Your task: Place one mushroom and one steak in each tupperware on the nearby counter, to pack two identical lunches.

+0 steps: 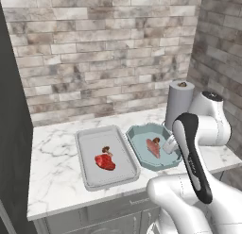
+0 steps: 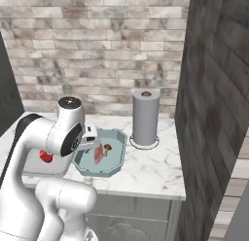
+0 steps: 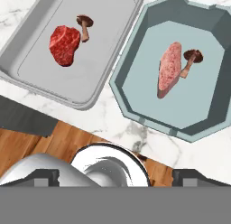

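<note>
Left base view: the grey tub [image 1: 90, 179] holds a red steak [image 1: 105, 162] with a mushroom [image 1: 107, 150] at its 12 o'clock; the arm partly hides the teal tub [image 1: 137, 134].

Right base view: the arm hides most of the grey tub; the gripper [image 2: 90, 140] is in plain view.

Hand view: the pink steak [image 3: 169, 69] has its mushroom [image 3: 191, 58] at 3 o'clock; the fingers [image 3: 45, 177] stand wide apart, empty, cut off at the bottom.

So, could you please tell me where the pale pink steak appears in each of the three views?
Left base view: pale pink steak right of centre, inside the teal tupperware.
Right base view: left of centre, in that tupperware, beside the gripper.
Hand view: upper right.
Shared landmark: the mushroom beside it.
</note>
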